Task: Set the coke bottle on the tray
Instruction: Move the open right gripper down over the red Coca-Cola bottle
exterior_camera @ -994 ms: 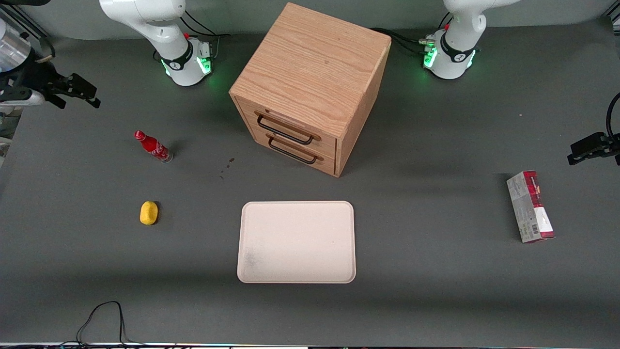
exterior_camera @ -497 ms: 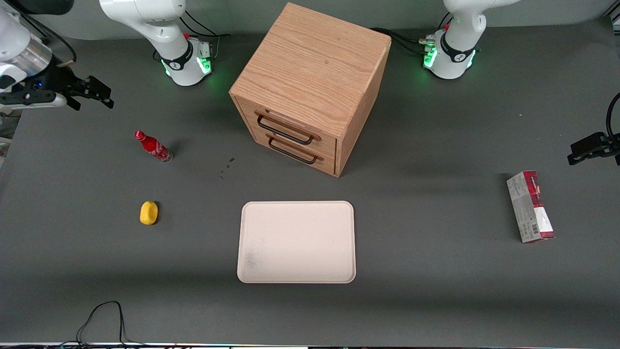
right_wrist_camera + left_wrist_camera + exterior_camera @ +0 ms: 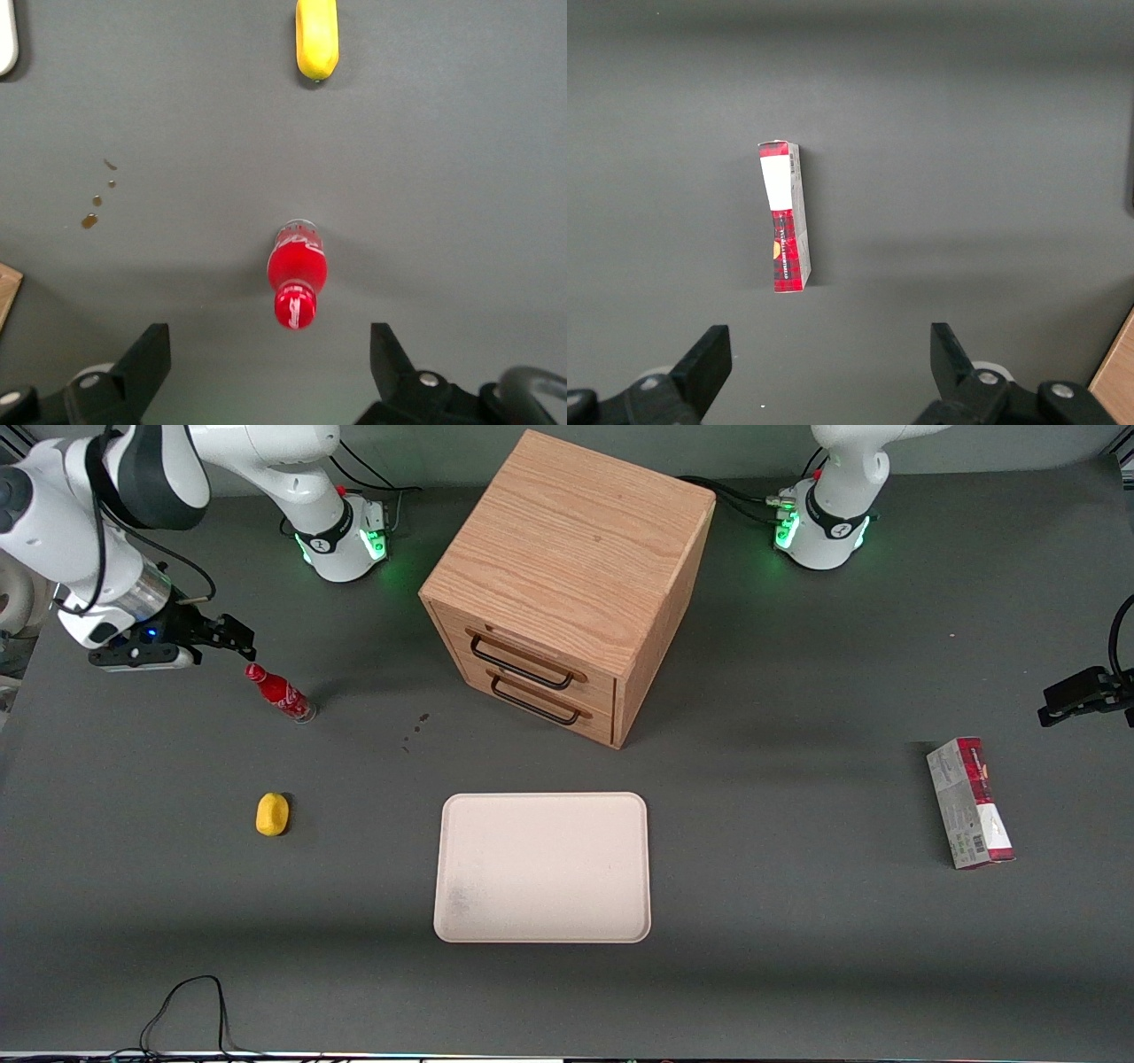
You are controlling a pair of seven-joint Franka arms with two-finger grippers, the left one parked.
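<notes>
Red coke bottle (image 3: 279, 691) stands upright, so the gripper (image 3: 232, 634) hovers above it, jaws apart, tray (image 3: 542, 868) well apart.

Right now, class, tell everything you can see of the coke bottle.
The coke bottle is small and slim, red with a red cap, white script on its side and a clear base; it looks like plastic. It stands upright on the dark grey table, untouched, farther from the front camera than the yellow lump. The gripper hangs open well above it, its fingers apart.
</notes>
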